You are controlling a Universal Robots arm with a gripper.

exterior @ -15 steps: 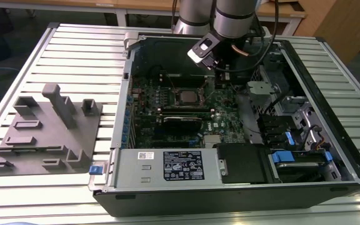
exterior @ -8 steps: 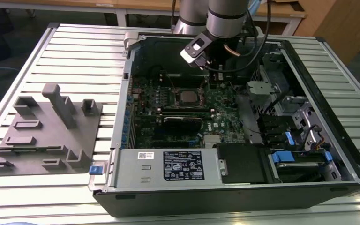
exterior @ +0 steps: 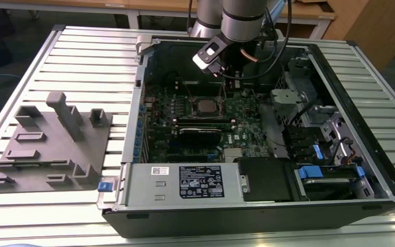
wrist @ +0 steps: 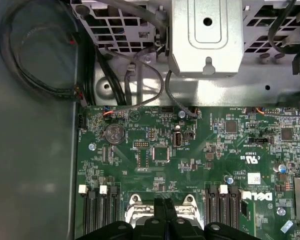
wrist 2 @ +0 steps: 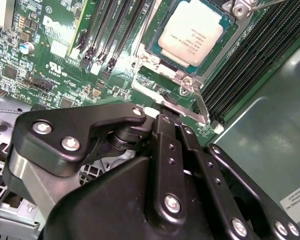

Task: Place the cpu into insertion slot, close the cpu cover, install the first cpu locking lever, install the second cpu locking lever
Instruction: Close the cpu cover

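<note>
The cpu [wrist 2: 190, 32] lies in the insertion slot [wrist 2: 165, 61], just ahead of the claw [wrist 2: 166, 117]. The claw looks pinched shut by the cpu cover [wrist 2: 195, 100]; closing that needs gentle care.

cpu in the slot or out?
In. The cpu lies flat inside the slot, silver top up, with the slot's rim along its visible edges.

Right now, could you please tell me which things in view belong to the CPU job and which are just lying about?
For the job:
cpu, seated in the insertion slot
end effector, close by that slot

Lying about:
grey fixture tray, on the exterior view's left
power supply
memory slots
coin cell battery
</note>
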